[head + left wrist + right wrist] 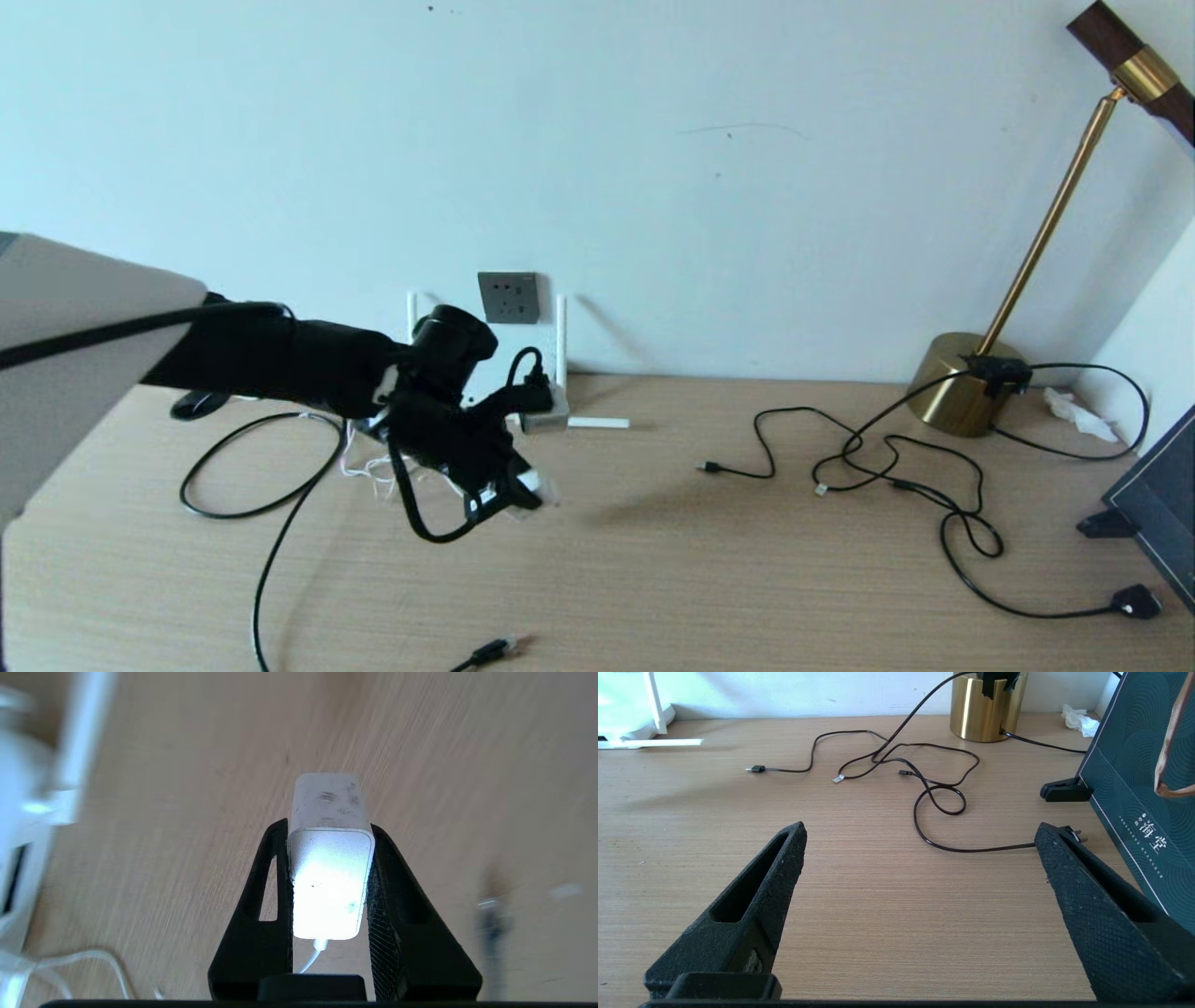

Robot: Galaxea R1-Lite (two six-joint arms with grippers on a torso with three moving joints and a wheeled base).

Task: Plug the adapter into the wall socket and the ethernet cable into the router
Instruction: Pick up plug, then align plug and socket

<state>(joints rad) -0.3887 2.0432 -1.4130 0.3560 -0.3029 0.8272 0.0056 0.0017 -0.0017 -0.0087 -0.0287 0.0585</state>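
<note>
A brass lamp is standing at the wooden desk's far right corner; thin black cords are lying tangled nearby; a crumpled tissue is sitting beside its base.

White adapter clamped between left end effector fingers above wooden table.

light: bright, even | glare: adapter blown white | blur: left wrist view's desk smeared
</note>
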